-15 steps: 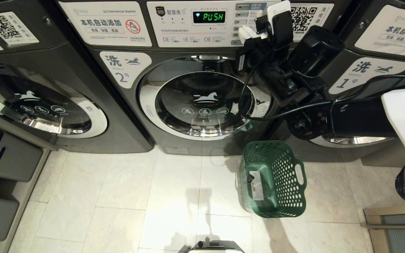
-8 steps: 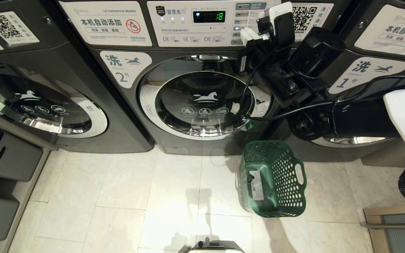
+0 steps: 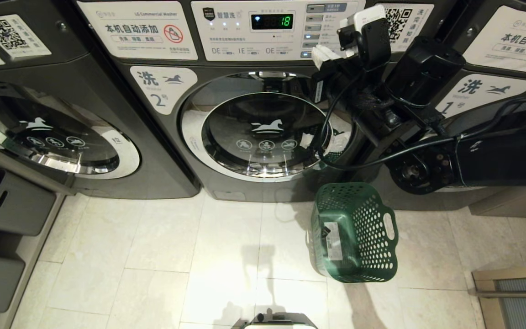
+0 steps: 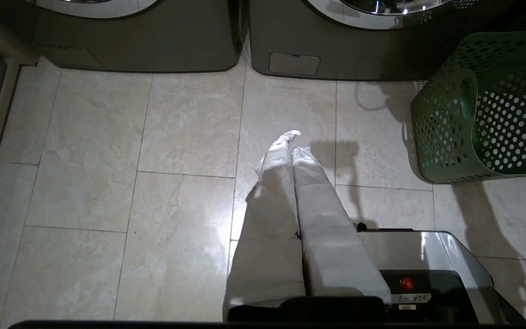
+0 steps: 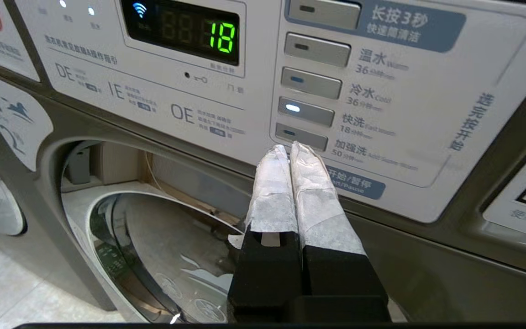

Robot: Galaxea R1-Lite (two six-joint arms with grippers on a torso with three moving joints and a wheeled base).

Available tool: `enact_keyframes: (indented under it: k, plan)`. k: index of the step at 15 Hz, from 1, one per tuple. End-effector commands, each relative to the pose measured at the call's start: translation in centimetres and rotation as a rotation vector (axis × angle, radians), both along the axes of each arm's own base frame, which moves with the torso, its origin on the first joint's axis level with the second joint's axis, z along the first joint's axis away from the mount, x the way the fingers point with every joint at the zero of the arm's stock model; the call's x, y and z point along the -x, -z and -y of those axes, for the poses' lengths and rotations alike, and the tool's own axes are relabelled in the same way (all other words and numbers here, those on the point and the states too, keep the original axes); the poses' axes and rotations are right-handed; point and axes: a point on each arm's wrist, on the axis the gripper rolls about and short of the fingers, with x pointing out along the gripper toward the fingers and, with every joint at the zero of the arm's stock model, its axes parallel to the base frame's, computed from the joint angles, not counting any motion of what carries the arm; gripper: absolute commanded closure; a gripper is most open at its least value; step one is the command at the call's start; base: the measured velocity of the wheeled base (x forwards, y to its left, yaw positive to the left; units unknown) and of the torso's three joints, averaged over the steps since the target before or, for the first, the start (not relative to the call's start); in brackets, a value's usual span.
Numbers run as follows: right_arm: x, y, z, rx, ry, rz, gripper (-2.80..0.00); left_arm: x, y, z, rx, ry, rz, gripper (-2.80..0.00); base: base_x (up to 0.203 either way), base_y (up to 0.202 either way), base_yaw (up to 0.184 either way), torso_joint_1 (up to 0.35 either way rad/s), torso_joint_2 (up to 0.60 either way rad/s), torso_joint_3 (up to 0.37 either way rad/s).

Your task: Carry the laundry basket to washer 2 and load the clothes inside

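Pale beige floor tiles [image 3: 153, 256] fill the lower part of the head view, and at the bottom centre a small piece of the robot's grey base [image 3: 276, 321] shows. On the tiles, at lower right of centre, the dark green rectangular plastic laundry basket with round perforations [image 3: 359, 233] stands upright; a slot handle faces right and a white sticker shows at its left. No clothes are visible with it.

In the left wrist view the left gripper [image 4: 292, 144], with white-wrapped fingers pressed together and holding nothing, hangs over the floor, the basket at the right edge.

Behind the basket, in the middle of the head view, stands the dark grey front-load washer 2 [image 3: 226, 183]. Its round chrome-rimmed glass door [image 3: 263, 132] is shut and bears a white horse and three round icons. A white label [image 3: 162, 89] at upper left of the door shows a horse and the numeral 2. Above, a panel reads "LG Commercial Washer", and the green display [image 3: 272, 21] shows 18.

At upper right the right gripper [image 3: 324, 51], fingers together and empty, is at the grey buttons [image 5: 306, 112] of the control panel; a blue "Pause" field lies under its tips. The neighbouring washer on the right carries a label with 1 [image 3: 480, 96].
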Motion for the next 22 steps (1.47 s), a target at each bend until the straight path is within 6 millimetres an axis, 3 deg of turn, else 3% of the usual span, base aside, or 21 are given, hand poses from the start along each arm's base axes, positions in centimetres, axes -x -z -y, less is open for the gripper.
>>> enact_keyframes:
  k: [1, 6, 22]
  plan:
    - [0.1, 0.4, -0.3, 0.006, -0.006, -0.006, 0.00, 0.0, 0.0, 0.0, -0.001, 0.000, 0.001, 0.00, 0.000, 0.000, 0.000, 0.000, 0.00, 0.000]
    - [-0.3, 2.3, -0.5, 0.037, -0.005, -0.060, 0.00, 0.0, 0.0, 0.0, 0.000, 0.000, 0.001, 0.00, 0.000, 0.000, 0.000, 0.000, 0.00, 0.000]
    - [-2.5, 2.1, -1.2, 0.006, 0.013, -0.008, 0.00, 0.0, 0.0, 0.0, -0.001, 0.000, 0.001, 0.00, 0.000, 0.000, 0.000, 0.000, 0.00, 0.000]
